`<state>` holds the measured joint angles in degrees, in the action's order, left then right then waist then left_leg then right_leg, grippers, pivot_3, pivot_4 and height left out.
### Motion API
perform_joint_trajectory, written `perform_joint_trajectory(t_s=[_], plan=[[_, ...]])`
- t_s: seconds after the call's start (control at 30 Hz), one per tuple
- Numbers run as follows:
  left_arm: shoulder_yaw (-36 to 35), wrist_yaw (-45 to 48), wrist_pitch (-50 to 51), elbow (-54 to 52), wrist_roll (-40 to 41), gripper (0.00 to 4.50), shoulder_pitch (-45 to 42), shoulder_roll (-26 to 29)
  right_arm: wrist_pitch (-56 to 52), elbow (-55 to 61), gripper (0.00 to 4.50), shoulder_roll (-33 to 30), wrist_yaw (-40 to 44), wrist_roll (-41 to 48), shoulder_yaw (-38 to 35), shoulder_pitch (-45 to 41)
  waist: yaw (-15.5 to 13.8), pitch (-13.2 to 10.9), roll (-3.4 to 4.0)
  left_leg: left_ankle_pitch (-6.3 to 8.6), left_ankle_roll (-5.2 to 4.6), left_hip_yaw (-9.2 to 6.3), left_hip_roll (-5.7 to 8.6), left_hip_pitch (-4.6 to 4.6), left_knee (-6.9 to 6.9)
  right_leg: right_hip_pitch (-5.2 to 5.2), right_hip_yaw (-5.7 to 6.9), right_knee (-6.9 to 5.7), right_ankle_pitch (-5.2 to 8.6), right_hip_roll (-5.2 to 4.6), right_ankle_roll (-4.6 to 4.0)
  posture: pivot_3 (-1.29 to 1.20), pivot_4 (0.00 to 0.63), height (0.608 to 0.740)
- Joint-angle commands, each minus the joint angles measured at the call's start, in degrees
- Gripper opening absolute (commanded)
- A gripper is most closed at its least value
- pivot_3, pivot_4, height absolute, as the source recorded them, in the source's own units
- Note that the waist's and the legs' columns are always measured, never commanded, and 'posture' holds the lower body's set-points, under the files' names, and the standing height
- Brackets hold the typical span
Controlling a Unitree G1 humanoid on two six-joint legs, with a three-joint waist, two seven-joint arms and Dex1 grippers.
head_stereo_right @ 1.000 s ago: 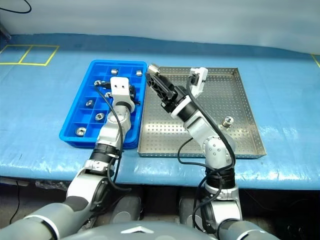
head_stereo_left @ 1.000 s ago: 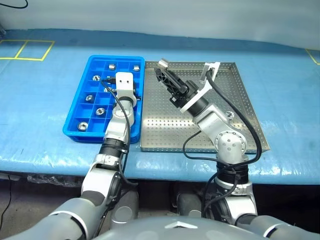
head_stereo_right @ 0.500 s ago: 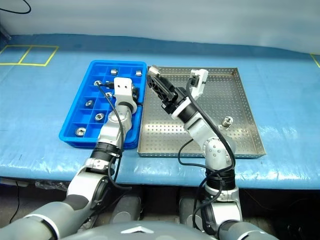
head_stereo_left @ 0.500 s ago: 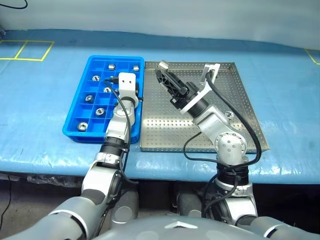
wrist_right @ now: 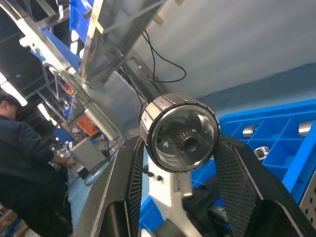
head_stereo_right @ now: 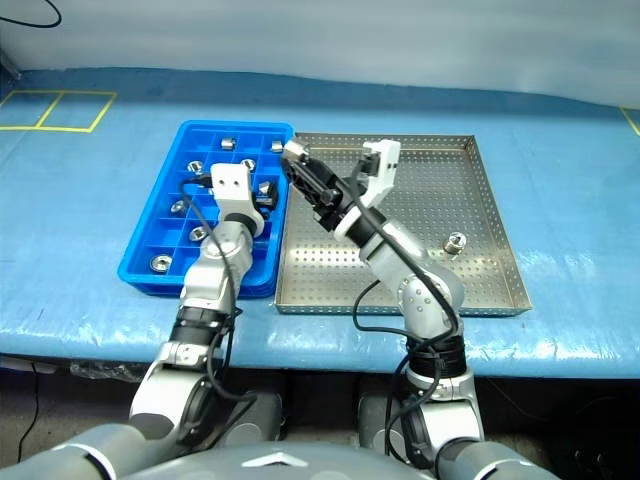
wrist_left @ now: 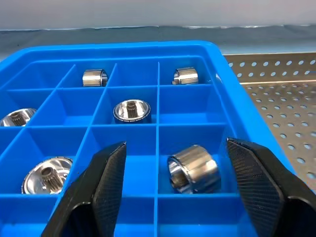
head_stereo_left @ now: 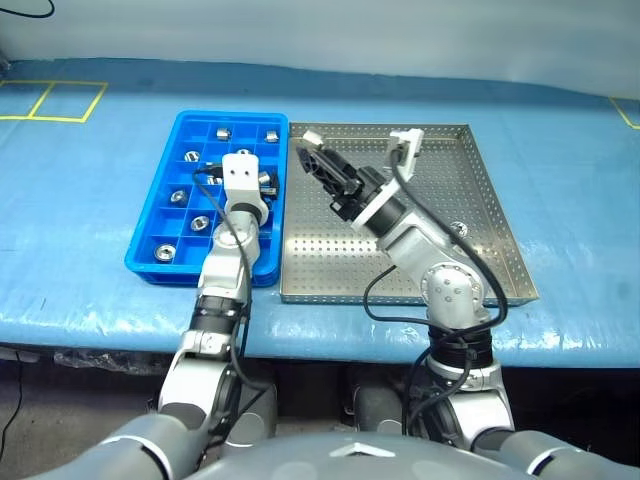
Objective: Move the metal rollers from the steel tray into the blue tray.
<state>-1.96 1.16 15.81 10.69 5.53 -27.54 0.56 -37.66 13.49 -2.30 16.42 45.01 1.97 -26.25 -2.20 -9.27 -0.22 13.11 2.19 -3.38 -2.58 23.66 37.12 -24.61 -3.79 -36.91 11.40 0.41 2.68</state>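
1. The left gripper [wrist_left: 173, 190] stands with its fingers spread wide and empty; a metal roller [wrist_left: 193, 169] lies between them in a compartment of the blue tray [head_stereo_left: 155, 215], just right of centre in the left wrist view.
2. The right gripper [wrist_right: 180, 170] clamps another roller [wrist_right: 179, 132], raised over the upper left corner of the steel tray [head_stereo_left: 470, 190].
3. One roller [head_stereo_right: 457, 242] lies at the steel tray's right side.

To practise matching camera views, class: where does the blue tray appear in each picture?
Left eye view: blue tray, left of the steel tray.
Right eye view: likewise left of the steel tray.
Left wrist view: beyond the open left gripper.
Right wrist view: behind the roller in the right gripper.
Shared landmark: metal rollers in its compartments.
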Motion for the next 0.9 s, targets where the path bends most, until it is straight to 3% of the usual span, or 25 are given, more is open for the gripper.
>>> perform_joint_trajectory(t_s=[0.03,0.2,0.47,0.9], plan=[[1.7,5.0,-0.9,-13.7,2.4,3.58,4.3,1.3,-0.2,-3.7,1.8,0.2,-0.8,-5.8,3.7,-4.5,-0.1,0.0,0.0,-0.01,0.01,-0.01,0.0,-0.02,0.0,0.01,0.01,-0.01,0.0,0.0,-0.01,0.26,0.15,0.74],[1.7,7.7,-5.9,-26.1,2.8,3.58,15.6,3.6,4.1,-19.2,1.8,3.1,-3.9,-13.7,3.1,-11.9,-0.6,0.0,0.0,-0.02,0.03,0.03,-0.03,-0.16,-0.04,0.03,-0.07,-0.09,0.02,0.06,-0.01,0.38,0.15,0.74],[2.3,5.4,-10.4,-34.1,-0.8,3.58,28.2,4.1,8.4,-40.4,1.8,4.6,-7.4,-21.8,-0.8,-21.6,-6.6,0.0,-0.01,-0.03,0.02,0.04,-0.03,-0.08,-0.05,-0.01,-0.01,0.01,0.06,0.03,0.04,0.53,0.15,0.74],[2.4,3.6,-10.3,-35.8,-0.9,3.58,31.6,3.3,7.6,-46.1,1.8,4.8,-2.6,-30.0,2.3,-22.0,-15.2,0.0,0.0,-0.01,0.04,0.08,-0.05,0.0,-0.1,-0.16,0.0,0.02,0.31,0.08,-0.1,0.55,0.15,0.74]])
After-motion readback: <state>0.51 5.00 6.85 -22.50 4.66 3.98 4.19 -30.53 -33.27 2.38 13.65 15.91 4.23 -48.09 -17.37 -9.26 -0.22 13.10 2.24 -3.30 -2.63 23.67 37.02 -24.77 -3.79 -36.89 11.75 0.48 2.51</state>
